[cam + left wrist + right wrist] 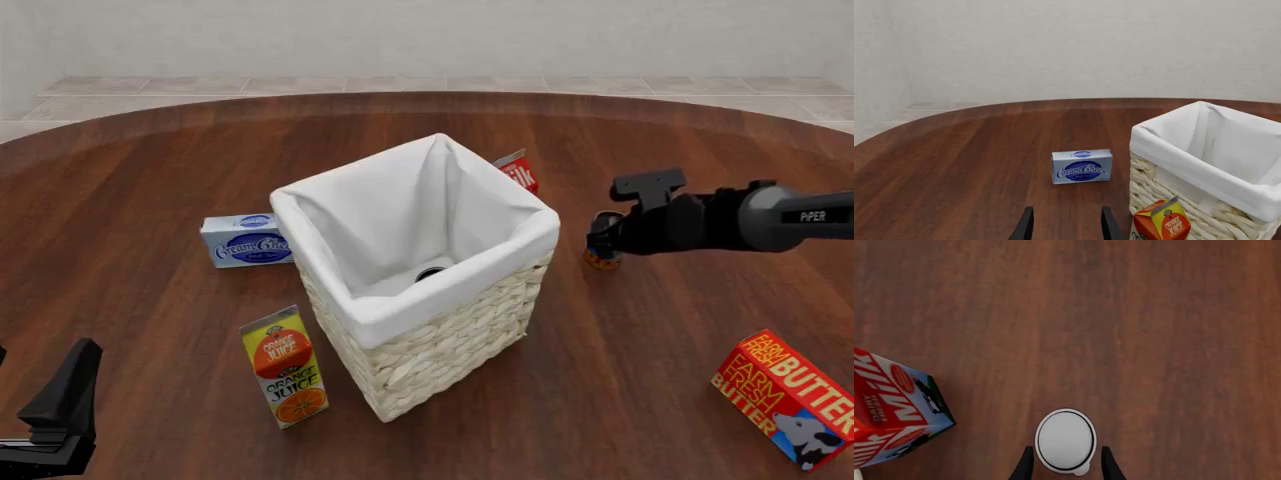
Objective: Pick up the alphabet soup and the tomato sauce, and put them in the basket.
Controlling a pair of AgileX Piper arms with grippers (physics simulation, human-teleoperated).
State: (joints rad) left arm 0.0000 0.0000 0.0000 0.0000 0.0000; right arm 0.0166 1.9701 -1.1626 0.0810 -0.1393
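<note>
The tomato sauce stands upright on the table right of the basket, its orange base showing under my right gripper. In the right wrist view its grey top sits between the two fingers of that gripper, which is open with a thin gap on each side. At the bottom of the basket's white lining lies a small round can end; its label is hidden, so I cannot tell if it is the alphabet soup. My left gripper hangs open and empty at the near left.
A cream cheese box lies left of the basket. An orange juice carton stands at its near left corner. A milk carton is behind it, close to the can. A butter box lies at the near right.
</note>
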